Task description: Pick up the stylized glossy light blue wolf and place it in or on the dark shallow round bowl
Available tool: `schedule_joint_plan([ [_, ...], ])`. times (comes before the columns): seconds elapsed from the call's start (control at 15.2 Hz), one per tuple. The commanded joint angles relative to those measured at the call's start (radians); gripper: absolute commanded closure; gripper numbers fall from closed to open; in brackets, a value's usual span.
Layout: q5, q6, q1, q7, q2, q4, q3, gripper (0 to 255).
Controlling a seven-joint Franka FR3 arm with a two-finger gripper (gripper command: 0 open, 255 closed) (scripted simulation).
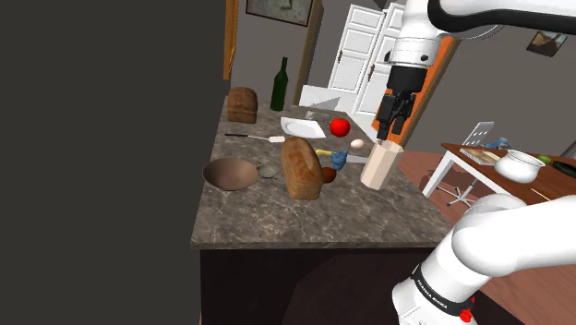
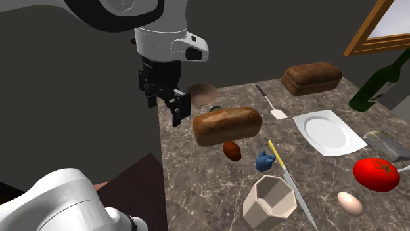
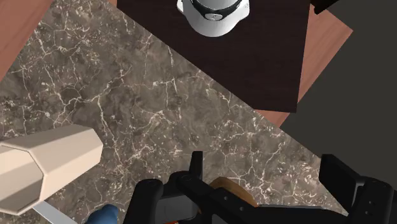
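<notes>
Here the claw (image 1: 385, 132) hangs released, fingers apart, high up, well to the side of the beige cup (image 1: 379, 166). The blue wolf (image 1: 340, 159) lies on the worktop (image 1: 277, 222) between cup and loaf (image 1: 301, 168), well apart from the brown bowl (image 1: 231, 173). Advisable: centre over the wolf, then descend vertically, clearing both neighbours.
</notes>
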State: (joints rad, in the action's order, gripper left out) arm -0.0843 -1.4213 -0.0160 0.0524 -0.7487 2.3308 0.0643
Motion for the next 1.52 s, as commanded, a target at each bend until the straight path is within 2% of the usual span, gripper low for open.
schedule_joint_plan([
  [0.0, 0.000, 0.000, 0.000, 0.000, 0.000, 0.000, 0.000, 0],
  [0.73, 0.076, -0.363, -0.079, 0.039, 0.234, 0.069, -0.072, 0],
  [1.45, 0.109, -0.673, -0.146, 0.069, 0.565, -0.016, -0.149, 0],
])
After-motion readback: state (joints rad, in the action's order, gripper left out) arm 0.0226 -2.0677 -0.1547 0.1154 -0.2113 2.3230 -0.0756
